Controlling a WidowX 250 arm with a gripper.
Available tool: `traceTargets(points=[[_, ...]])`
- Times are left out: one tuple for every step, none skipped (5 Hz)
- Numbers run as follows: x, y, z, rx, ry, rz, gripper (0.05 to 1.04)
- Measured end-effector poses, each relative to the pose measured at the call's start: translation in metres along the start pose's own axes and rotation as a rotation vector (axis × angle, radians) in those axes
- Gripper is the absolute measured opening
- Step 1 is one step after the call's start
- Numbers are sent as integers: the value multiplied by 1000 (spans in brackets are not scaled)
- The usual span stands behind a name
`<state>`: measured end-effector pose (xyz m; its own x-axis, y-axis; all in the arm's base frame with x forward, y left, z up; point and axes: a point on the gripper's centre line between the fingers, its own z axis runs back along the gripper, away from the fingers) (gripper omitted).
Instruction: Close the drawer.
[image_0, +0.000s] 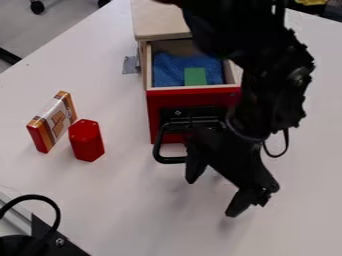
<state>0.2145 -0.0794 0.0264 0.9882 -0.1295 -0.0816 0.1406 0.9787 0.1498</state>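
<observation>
At nine o'clock a small upright box with white, orange and red faces (52, 122) leans slightly, its sides looking smooth like printed card; just beside it, towards the centre, stands a glossy red six-sided block (86, 141). Near twelve o'clock the wooden drawer with a red front (157, 107) sits pulled out towards six from its pale wood-topped cabinet (160, 22). A crumpled, soft blue cloth (168, 70) and a flat-faced green block (195, 76) lie inside. The drawer should be stiff and fairly light, sliding with some wood-on-wood drag; a push on the black, rounded bar handle (172, 160) or the middle of the front, straight towards twelve, looks best. Off-centre pressure could skew it, and the smooth handle may let a fingertip slip. Towards five o'clock the matt black gripper (214, 195) hangs beside the handle, jaws spread wide with nothing between them.
</observation>
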Motion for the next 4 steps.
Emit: traceTargets(points=[[1, 4, -13, -9, 33, -2, 1001], [3, 7, -16, -11, 37, 5, 1001], [6, 15, -20, -7, 36, 26, 1001], [4, 19, -25, -10, 32, 39, 1001]])
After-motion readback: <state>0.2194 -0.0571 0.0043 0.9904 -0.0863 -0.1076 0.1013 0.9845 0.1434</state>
